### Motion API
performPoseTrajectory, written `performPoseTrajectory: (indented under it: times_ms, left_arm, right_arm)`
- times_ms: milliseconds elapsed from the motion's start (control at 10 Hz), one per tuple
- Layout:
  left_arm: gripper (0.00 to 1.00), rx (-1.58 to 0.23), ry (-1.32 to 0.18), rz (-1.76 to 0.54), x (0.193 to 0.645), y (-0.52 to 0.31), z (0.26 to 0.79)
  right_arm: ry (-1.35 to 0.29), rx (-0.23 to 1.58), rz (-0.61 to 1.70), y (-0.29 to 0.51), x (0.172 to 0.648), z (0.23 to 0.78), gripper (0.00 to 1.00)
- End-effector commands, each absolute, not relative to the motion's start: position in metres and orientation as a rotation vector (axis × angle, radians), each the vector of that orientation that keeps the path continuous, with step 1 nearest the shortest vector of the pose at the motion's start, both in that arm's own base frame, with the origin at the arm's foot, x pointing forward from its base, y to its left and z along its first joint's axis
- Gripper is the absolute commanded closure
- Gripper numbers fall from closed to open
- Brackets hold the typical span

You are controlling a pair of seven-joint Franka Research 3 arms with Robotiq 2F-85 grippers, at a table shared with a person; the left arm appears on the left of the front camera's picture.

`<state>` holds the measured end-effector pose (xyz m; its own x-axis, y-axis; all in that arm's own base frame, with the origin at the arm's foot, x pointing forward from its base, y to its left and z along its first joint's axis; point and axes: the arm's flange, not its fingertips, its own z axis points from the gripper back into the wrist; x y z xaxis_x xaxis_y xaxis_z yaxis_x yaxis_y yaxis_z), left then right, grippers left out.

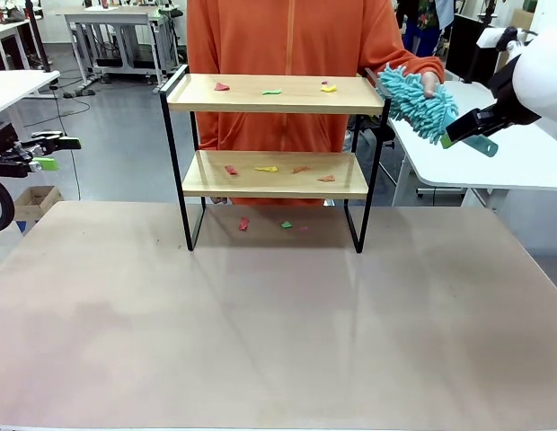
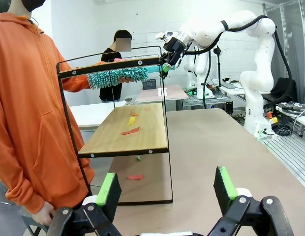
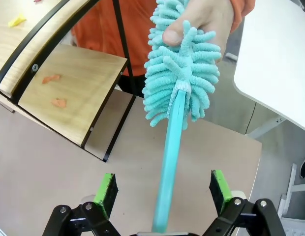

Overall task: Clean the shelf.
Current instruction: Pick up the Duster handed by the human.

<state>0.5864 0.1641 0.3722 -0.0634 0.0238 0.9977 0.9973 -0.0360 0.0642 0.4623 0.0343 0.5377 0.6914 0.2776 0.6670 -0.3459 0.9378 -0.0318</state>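
Here, the small two-tier shelf (image 1: 269, 94) of light wooden boards in a thin black metal frame stands upright on the beige table (image 1: 278, 359), towards its far side and in front of a person in an orange hoodie (image 1: 292, 36). Small coloured paper scraps (image 1: 272, 92) lie on its top board, more on the lower board, and a few on the table beneath it.

The person's hand (image 1: 431, 83) grips the fluffy head of a teal microfibre duster (image 1: 418, 103), held in the air just beyond the top board's right end. The duster's smooth teal handle runs down between the fingers of the right gripper (image 1: 460, 128). In the right wrist view those fingers (image 3: 220, 187) stand apart on either side of the handle, with a gap showing on both sides, so the right gripper (image 3: 164, 179) is spread and not clamped.

The left gripper (image 1: 49, 151) hangs at the table's left edge, well apart from the shelf, with its jaws wide apart (image 2: 167, 184) and nothing between them.
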Motion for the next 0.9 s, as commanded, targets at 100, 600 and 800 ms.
performPoseTrajectory:
  times_ms: [100, 600, 800]
  left_arm:
    - [0.0, -1.219, -1.259, -1.28, 0.586, 0.1641, 0.3733]
    - [0.0, -1.219, -1.259, -1.28, 0.586, 0.1641, 0.3733]
    - [0.0, -1.219, -1.259, -1.28, 0.586, 0.1641, 0.3733]
  right_arm:
    - [-0.722, 0.093, 0.318, 0.0337, 0.4686, 0.5453, 0.6]
    - [-0.68, 0.073, 0.291, 0.0278, 0.4691, 0.5495, 1.0]
    - [-0.677, 0.055, 0.263, 0.029, 0.4667, 0.5536, 1.0]
